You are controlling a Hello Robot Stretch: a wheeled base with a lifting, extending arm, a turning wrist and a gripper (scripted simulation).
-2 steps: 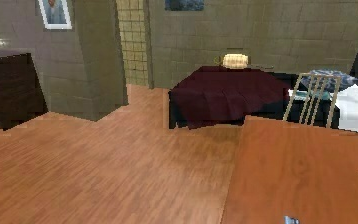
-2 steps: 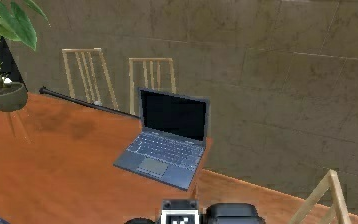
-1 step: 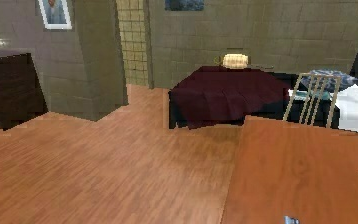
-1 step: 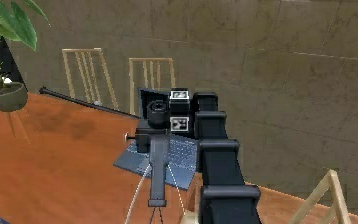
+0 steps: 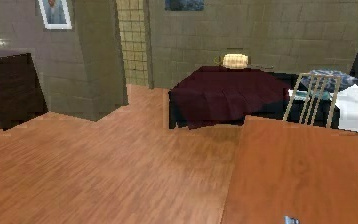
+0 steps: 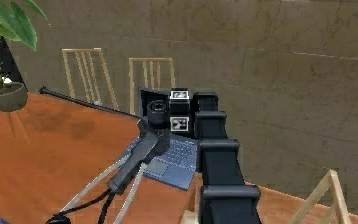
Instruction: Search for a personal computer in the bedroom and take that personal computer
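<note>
Gripper: dark two-finger gripper [image 6: 99, 203], seen against brown wooden tabletop [image 6: 47, 150]; whether it holds anything cannot be told.
Computer: open blue-grey laptop [image 6: 175, 160] lying on tabletop behind gripper.

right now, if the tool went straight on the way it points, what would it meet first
The tool points down-left, so probably the wooden tabletop; depth is unclear.

The floor [image 5: 97, 170] is being shown in orange-brown wood grain, the table [image 6: 47, 150] in a redder brown. The walls [image 5: 267, 35] are being rendered in an olive-grey brick pattern. The laptop [image 6: 179, 160] is being displayed in blue-grey, the plant leaves [image 6: 17, 22] in green.
</note>
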